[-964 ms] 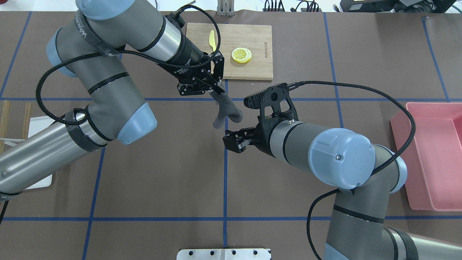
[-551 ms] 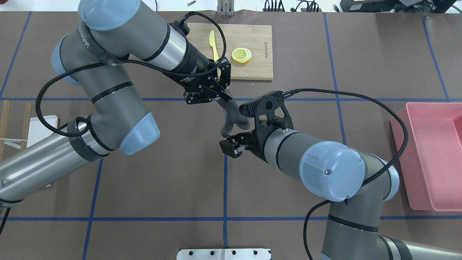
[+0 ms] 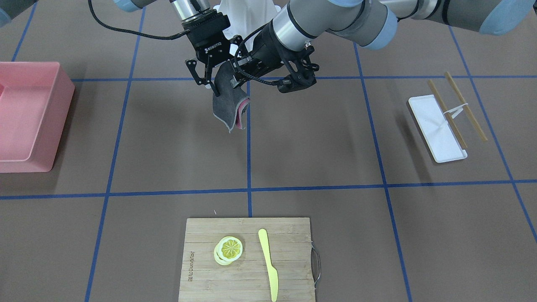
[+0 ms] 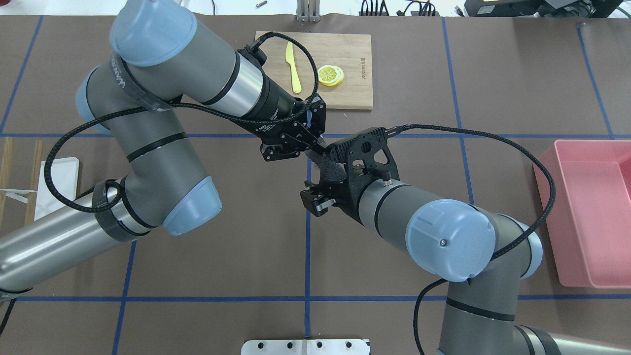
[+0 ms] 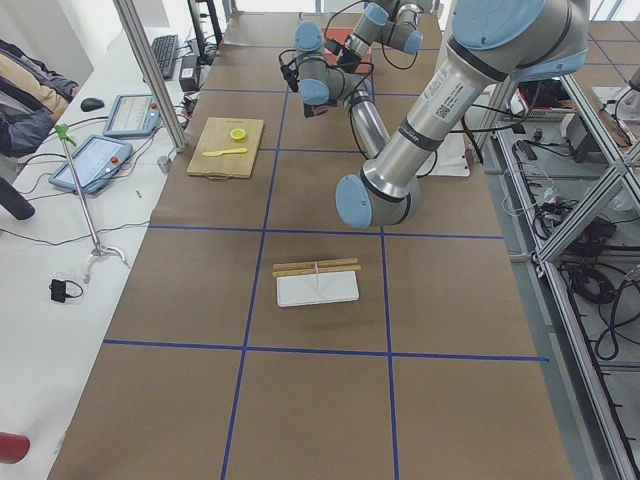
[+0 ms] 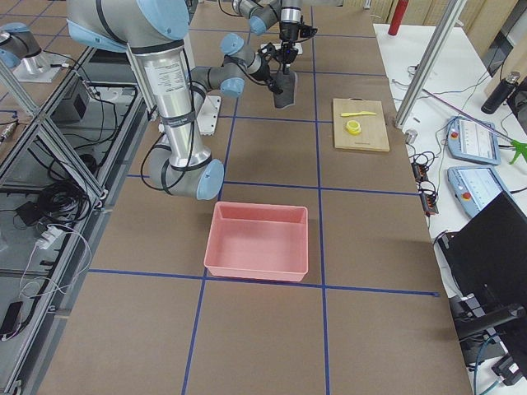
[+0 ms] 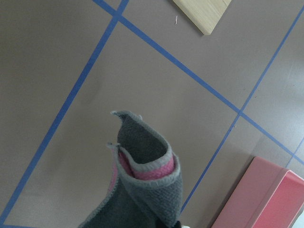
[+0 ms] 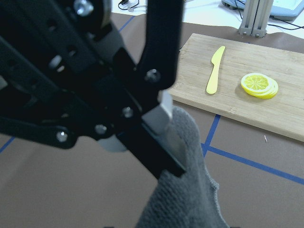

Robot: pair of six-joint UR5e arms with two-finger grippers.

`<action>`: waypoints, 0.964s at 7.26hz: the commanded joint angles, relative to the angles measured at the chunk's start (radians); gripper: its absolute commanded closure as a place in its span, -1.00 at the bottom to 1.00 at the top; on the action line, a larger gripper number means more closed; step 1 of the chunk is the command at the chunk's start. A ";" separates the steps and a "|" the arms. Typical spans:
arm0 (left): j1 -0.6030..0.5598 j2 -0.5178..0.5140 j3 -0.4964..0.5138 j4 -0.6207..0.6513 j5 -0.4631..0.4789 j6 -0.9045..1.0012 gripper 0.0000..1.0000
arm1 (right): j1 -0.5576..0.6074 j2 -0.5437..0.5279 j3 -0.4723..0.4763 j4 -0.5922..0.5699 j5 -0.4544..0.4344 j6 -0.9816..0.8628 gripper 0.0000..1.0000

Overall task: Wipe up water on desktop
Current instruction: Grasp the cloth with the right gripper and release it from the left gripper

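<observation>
L gripper (image 4: 315, 146): clamped on cloth (image 3: 226, 105), brought closer to R gripper (image 4: 311, 198), which is spread wide. Handover likely next; desktop (image 4: 222, 256) not yet wiped.

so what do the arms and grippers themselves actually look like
The left arm and right arm are grey tubes with pale blue joint caps and a polished silver band near the wrist. A black braided cable loops along each. The left gripper and right gripper are black two-finger linkages with white lettering and black camera brackets.
</observation>
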 commanded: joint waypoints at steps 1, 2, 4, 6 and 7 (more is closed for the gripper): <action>0.001 0.002 -0.001 0.000 0.000 -0.002 1.00 | -0.008 -0.002 0.006 0.001 0.001 0.054 1.00; 0.001 0.002 -0.001 0.000 -0.001 0.000 1.00 | -0.008 -0.006 0.015 0.002 0.001 0.059 1.00; 0.001 0.010 -0.006 -0.002 0.000 0.012 0.53 | -0.010 -0.009 0.019 0.002 0.002 0.088 1.00; -0.064 0.024 -0.044 0.002 -0.003 0.010 -0.78 | -0.014 -0.002 0.015 -0.001 0.001 0.288 1.00; -0.137 0.072 -0.096 -0.003 -0.009 0.012 -0.92 | -0.029 -0.015 0.006 -0.014 -0.001 0.377 1.00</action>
